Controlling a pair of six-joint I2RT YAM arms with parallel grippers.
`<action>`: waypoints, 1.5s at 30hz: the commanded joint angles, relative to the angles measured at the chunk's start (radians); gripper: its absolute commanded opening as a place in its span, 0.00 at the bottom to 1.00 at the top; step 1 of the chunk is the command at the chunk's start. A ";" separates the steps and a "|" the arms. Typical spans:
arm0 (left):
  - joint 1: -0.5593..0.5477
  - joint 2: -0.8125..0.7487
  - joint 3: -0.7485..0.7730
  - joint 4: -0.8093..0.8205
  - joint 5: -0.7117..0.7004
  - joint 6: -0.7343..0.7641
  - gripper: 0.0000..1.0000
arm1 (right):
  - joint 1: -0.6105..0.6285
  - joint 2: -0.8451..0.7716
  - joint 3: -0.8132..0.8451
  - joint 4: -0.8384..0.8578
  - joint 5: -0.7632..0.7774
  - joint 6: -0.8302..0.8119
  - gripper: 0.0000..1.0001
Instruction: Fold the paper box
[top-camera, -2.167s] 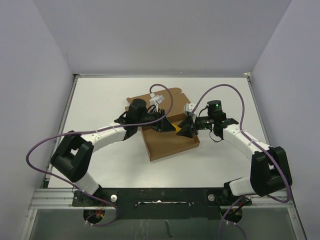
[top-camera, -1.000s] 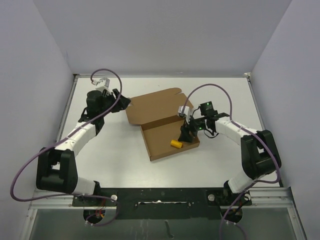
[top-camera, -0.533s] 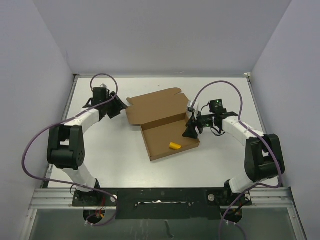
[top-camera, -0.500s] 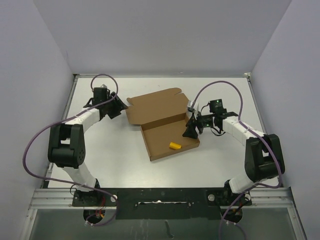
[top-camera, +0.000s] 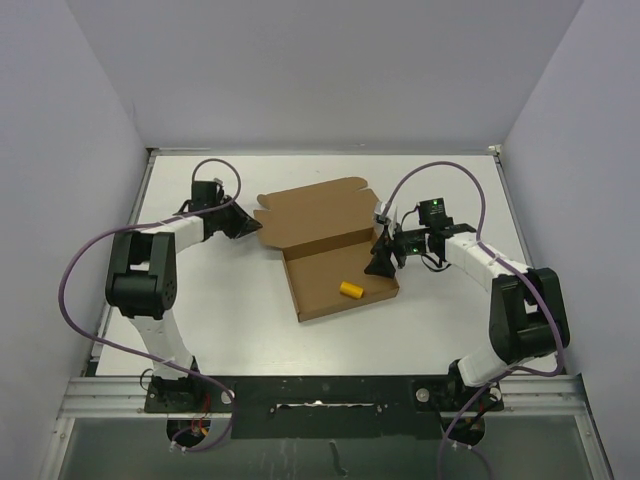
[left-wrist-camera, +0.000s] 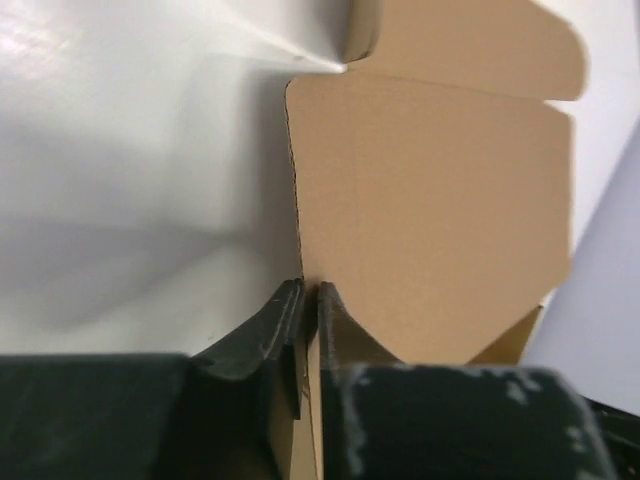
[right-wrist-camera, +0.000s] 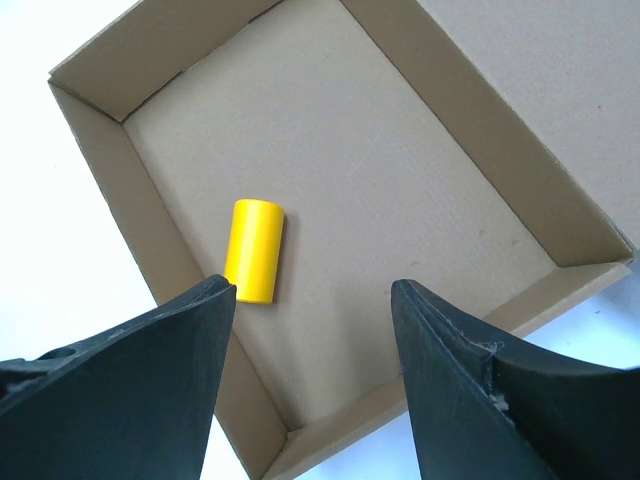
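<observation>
The paper box (top-camera: 330, 275) lies open mid-table as a shallow brown tray with its lid flap (top-camera: 310, 212) spread out behind it. My left gripper (top-camera: 246, 228) is shut on the lid's left edge; in the left wrist view the cardboard lid (left-wrist-camera: 430, 200) runs straight between the closed jaws of the left gripper (left-wrist-camera: 310, 296). My right gripper (top-camera: 383, 262) hovers open over the tray's right wall with nothing in it. In the right wrist view the right gripper (right-wrist-camera: 312, 288) has its fingers spread above the tray floor (right-wrist-camera: 380, 190).
A small yellow cylinder (top-camera: 351, 289) lies inside the tray, seen as the yellow cylinder (right-wrist-camera: 253, 250) near the left finger in the right wrist view. White walls enclose the table (top-camera: 230, 320) on three sides. Purple cables loop off both arms.
My left gripper has slid right up to the lid's left edge and shut on it. The right gripper has opened wider, the box tray has stayed put and the cylinder now lies on the tray floor.
</observation>
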 joint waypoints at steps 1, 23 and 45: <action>0.018 0.034 0.018 0.141 0.094 0.007 0.00 | -0.009 -0.042 0.036 0.006 -0.046 0.002 0.64; -0.028 -0.183 -0.219 0.835 0.293 0.161 0.00 | -0.365 0.020 -0.064 0.454 -0.002 0.745 0.88; -0.092 -0.239 -0.297 1.045 0.368 0.256 0.00 | -0.354 0.135 0.044 0.488 -0.001 0.777 0.74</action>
